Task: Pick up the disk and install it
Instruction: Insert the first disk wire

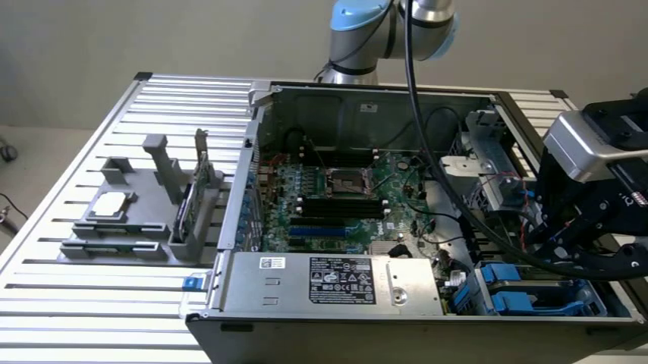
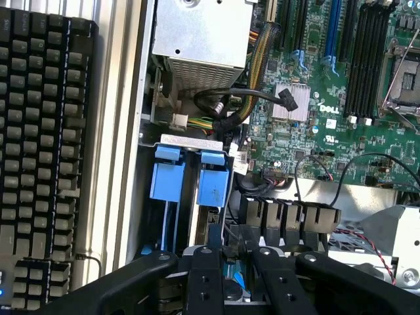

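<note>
**Drive Bay Corner: Claw Holding Disk**

The slatted counter [image 1: 61, 303] carries an open computer case [image 1: 365, 106]. A keyboard [image 2: 39, 131] lies just outside the case wall. Over the drive bay, beside the power supply [image 1: 324, 280], the claw [image 2: 237, 262] is clenched on the disk [image 2: 234, 275], whose blue edge shows between the jaws. Two blue carriers [image 2: 167, 180] occupy adjacent slots. Black cables [image 2: 230, 121] cross just beside the bay.

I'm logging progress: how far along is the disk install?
Done: the disk looks picked up; its blue edge shows clamped in the gripper. In hand: the gripper hangs over the drive bay, near two blue carriers already in it. Left: the disk is not yet seated there.
</note>
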### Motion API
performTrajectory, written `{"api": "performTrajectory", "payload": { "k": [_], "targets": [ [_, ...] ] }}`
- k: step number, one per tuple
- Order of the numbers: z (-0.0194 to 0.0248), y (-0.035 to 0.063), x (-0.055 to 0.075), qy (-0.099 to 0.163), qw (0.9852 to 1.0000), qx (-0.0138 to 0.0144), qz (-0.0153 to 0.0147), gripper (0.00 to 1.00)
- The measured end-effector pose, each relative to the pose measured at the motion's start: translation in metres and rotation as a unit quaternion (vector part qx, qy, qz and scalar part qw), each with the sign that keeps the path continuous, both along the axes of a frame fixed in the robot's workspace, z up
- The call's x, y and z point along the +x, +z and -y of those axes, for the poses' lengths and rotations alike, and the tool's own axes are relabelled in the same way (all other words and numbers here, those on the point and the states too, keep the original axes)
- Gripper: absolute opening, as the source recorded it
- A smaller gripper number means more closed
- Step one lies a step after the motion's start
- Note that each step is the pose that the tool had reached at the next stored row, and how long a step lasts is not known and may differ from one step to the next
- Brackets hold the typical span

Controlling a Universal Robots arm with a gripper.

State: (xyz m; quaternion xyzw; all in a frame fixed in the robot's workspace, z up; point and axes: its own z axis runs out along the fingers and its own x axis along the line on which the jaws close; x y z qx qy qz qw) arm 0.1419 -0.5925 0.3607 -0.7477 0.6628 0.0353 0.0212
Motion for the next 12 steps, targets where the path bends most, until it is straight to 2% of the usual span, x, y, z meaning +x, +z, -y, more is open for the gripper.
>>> {"api": "performTrajectory", "payload": {
  "k": [8, 12],
  "targets": [
    [-0.0001, 0.0208, 0.0, -0.022, 0.9998, 0.0019, 0.0, 0.25],
    [0.0, 0.0229, 0.0, -0.043, 0.9991, 0.0024, 0.0016, 0.25]
  ]
}}
